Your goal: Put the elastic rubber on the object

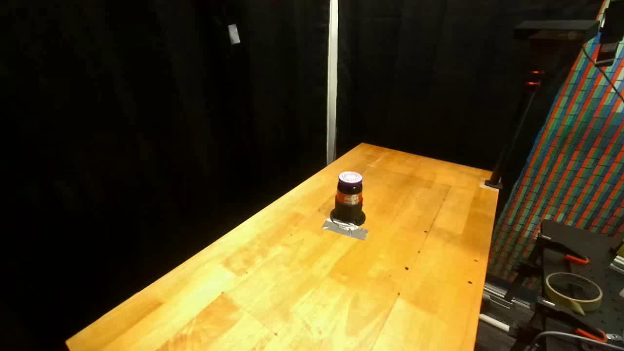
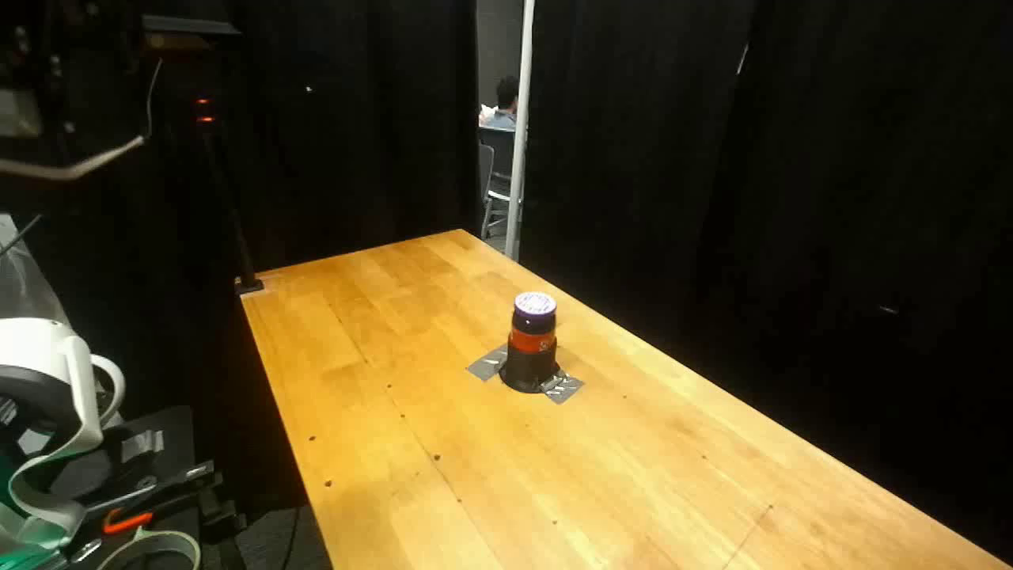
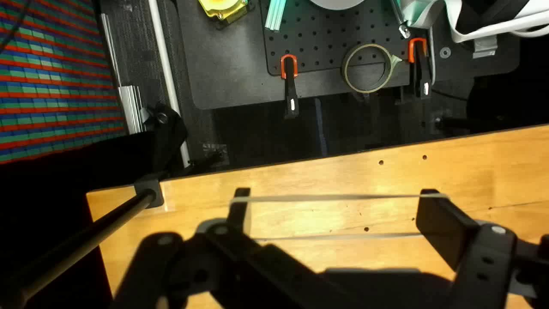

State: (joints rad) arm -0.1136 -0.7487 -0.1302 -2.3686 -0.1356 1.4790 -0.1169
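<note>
The object, a dark jar with an orange label and pale purple-white lid, stands upright in both exterior views [image 1: 350, 197] [image 2: 533, 340]. It sits in a black round holder [image 1: 348, 213] fixed to the wooden table [image 1: 312, 287] with grey tape. My gripper [image 3: 336, 208] is open in the wrist view, above the table near its edge. The elastic rubber [image 3: 317, 198] is a thin pale band stretched around both spread fingers, its two strands crossing the gap. The jar is out of view in the wrist view. The gripper is partly visible at the upper edge of the second exterior view, but cannot be clearly made out in the first.
A black pole stand [image 3: 85, 244] rises at a table corner, also in both exterior views [image 1: 509, 141] [image 2: 225, 206]. A dark side bench [image 3: 236, 77] beyond the edge holds orange-tipped clamps [image 3: 290, 81] and a tape roll [image 3: 369, 88]. Black curtains [image 1: 170, 146] surround the table.
</note>
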